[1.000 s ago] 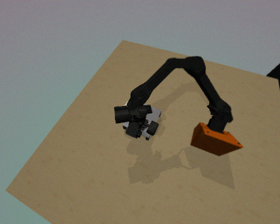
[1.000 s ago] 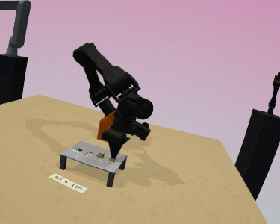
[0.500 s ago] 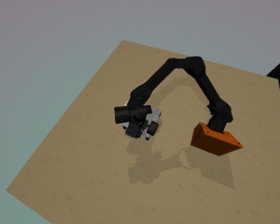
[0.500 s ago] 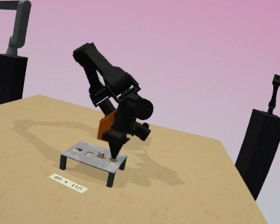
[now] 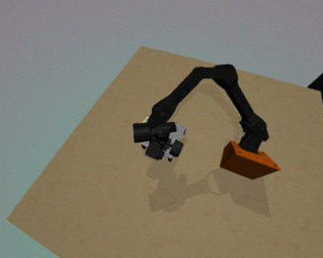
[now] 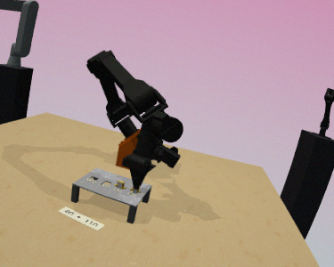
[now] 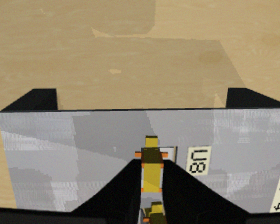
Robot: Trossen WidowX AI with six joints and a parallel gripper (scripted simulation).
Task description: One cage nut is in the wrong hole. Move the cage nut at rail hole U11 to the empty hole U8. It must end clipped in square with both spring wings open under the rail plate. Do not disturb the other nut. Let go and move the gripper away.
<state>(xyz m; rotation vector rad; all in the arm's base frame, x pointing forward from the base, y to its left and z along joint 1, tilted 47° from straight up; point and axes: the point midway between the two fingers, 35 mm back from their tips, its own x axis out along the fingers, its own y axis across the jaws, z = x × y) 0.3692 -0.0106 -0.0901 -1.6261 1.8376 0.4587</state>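
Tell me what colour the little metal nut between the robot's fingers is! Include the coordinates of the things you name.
The small square-bodied cage nut (image 7: 152, 178) is yellow-gold; the wrist view shows it best.

A wide, light-brown tabletop with a faint grain and scattered darker flecks fills much of the view. Beyond its far left side in the exterior view, a dark box-shaped pedestal carries a grey jointed arm, bent at the top and cut off by the picture's left edge. Off to the right, a tall dark pedestal supports a slimmer black arm, standing mostly upright. The plain backdrop is pink to lilac there, grey to blue-green from the top
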